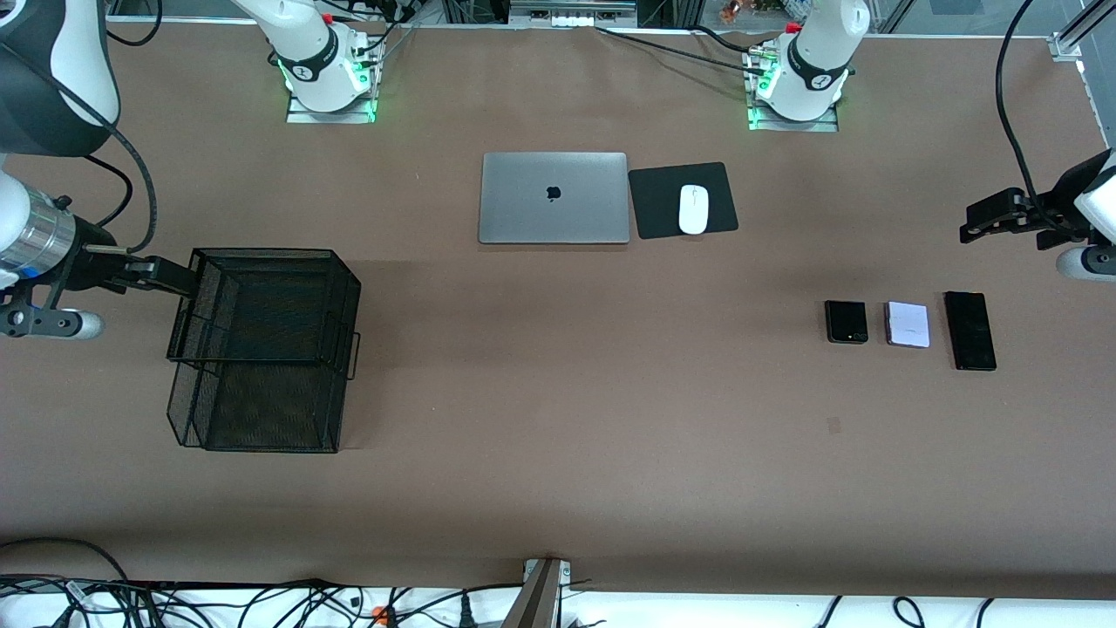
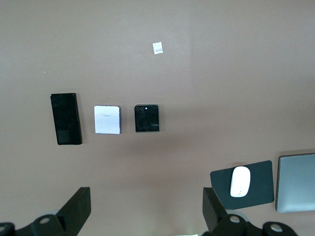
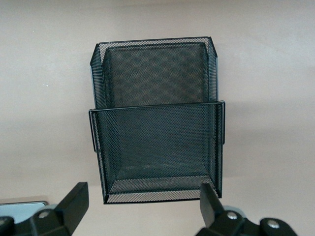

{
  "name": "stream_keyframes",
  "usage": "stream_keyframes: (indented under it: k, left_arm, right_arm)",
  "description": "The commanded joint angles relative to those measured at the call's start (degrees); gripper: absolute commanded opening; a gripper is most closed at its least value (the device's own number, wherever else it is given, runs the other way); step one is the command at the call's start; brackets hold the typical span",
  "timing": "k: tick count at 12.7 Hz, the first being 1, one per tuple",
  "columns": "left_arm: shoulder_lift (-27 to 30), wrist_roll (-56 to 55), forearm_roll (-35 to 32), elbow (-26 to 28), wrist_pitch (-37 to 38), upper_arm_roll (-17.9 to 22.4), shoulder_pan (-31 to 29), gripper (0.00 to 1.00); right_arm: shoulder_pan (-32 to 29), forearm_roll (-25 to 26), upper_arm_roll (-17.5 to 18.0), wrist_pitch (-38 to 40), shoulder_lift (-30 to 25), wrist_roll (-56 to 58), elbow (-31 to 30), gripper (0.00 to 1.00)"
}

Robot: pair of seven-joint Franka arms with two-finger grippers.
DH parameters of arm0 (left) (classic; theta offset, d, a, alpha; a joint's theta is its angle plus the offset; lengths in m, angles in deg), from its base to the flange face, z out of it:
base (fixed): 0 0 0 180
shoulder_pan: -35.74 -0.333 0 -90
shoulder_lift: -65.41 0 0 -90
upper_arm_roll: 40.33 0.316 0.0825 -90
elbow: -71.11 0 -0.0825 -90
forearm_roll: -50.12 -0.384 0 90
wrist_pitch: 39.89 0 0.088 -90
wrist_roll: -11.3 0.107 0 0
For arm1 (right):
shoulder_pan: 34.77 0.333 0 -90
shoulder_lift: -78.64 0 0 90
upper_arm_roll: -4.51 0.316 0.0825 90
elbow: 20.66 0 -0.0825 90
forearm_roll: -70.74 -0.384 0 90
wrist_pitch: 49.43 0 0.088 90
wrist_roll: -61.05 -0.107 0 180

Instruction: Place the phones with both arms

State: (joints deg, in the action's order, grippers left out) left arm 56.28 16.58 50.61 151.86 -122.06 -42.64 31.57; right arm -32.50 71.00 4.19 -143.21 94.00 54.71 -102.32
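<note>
While both arms wait, left hand (image 1: pixel 969 228) half cut off, open.

Two large white robot arms (image 1: pixel 819 61) with dark grey joint bands are glowing green at their bases. Black cables are trailing from them. Each black two-finger gripper (image 2: pixel 145 214) is showing silver screws just beneath its jaws.

A closed silver laptop (image 1: pixel 554 198) lies beside a black mouse pad (image 1: pixel 683 200) carrying a white mouse (image 1: pixel 693 209). A black 2-tier mesh basket (image 1: pixel 261 349) stands toward the right arm's end.
</note>
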Motion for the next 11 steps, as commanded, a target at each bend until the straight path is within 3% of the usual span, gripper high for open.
stream_keyframes:
  k: [1, 11]
  left_arm:
    - [1.4, 0.9, 1.4, 1.0, 0.5, 0.6, 0.0, 1.00]
    - [1.5, 0.5, 1.2, 0.9, 0.6, 0.6, -0.1, 1.00]
  right_arm:
    - [-0.3, -1.0, 0.1, 1.2, 0.8, -0.2, 1.8, 1.00]
    - [-0.6, -1.0, 0.1, 1.3, 1.9, 0.9, 2.1, 1.00]
